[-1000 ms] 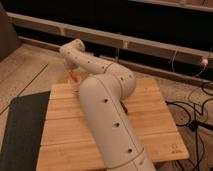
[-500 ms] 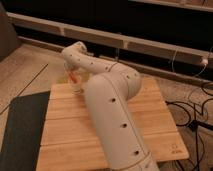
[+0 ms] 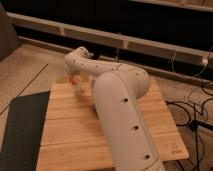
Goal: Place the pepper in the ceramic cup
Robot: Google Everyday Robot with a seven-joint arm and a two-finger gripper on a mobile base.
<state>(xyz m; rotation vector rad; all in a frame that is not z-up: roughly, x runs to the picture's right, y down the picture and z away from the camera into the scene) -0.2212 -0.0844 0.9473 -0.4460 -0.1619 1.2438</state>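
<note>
My white arm [image 3: 120, 105] reaches across the wooden table [image 3: 70, 135] to its far left corner. The gripper [image 3: 75, 83] hangs below the wrist [image 3: 79, 59], mostly hidden by it. A small orange-red spot, the pepper [image 3: 73, 80], shows right at the gripper. Just under it a pale, small object [image 3: 78, 91] stands on the table; it may be the ceramic cup, but I cannot tell for sure. I also cannot make out whether the pepper is held or touches the pale object.
A dark mat [image 3: 22, 125] lies along the table's left side. Black cables [image 3: 195, 110] trail over the floor to the right. A dark shelf wall with pale rails [image 3: 125, 42] runs behind the table.
The wrist and the orange-red spot have drifted slightly down and to the right. The big arm segment has shifted a little the same way.
</note>
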